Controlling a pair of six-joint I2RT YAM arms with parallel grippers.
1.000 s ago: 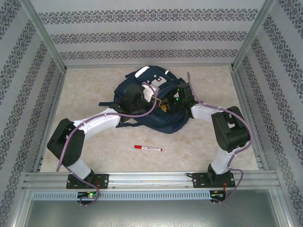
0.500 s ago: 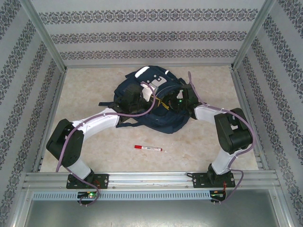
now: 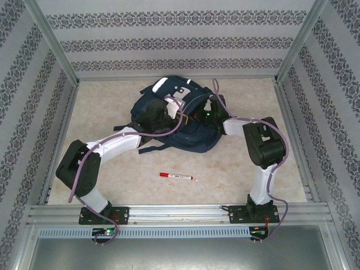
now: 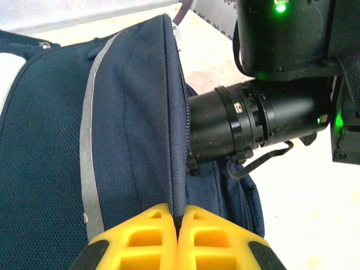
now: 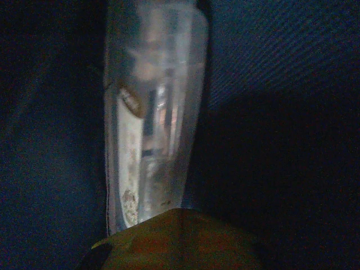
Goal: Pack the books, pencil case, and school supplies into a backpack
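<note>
Pale marbled tabletop [image 3: 236,169], patterned walls [image 3: 169,34] (floral bands), metal rail [image 3: 180,212]

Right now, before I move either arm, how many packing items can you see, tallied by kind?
Navy backpack: 1
White marker pen with red cap: 1, lying on the table
Clear-wrapped item: 1, against dark blue fabric
Total: 3

Lab rig: alu frame [image 3: 180,209], patterned walls [image 3: 169,34]
</note>
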